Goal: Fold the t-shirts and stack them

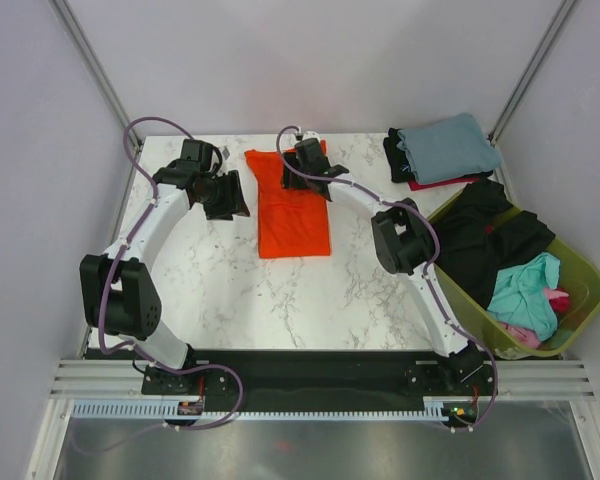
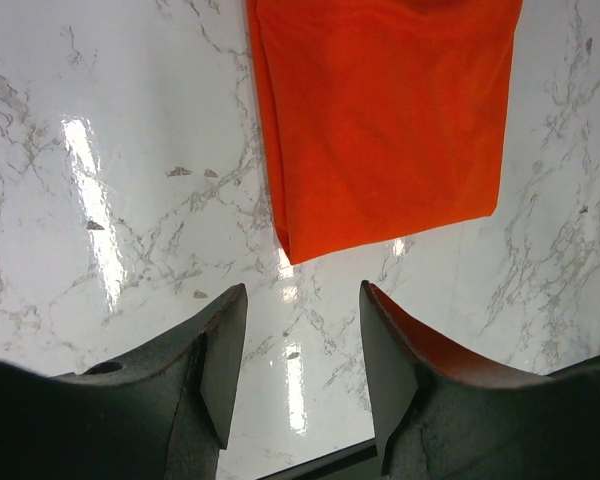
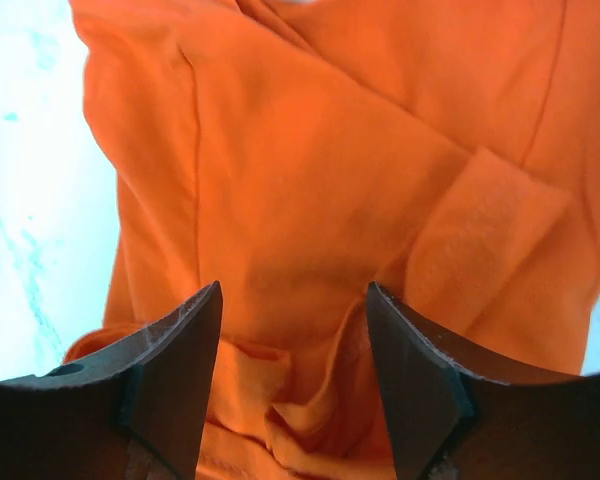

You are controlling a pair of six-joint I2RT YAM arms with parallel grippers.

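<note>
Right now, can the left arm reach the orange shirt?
Probably yes. The left gripper is open and faces the orange shirt, with only bare table between them. The right gripper hovers over the shirt's far end, away from that side.

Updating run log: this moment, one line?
bright orange cloth t-shirt: part-folded | left gripper: open, empty | right gripper: open above shirt

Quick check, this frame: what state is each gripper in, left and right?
Left gripper: open, holding nothing, above the marble table.
Right gripper: open, over the orange t-shirt, not gripping it.
</note>
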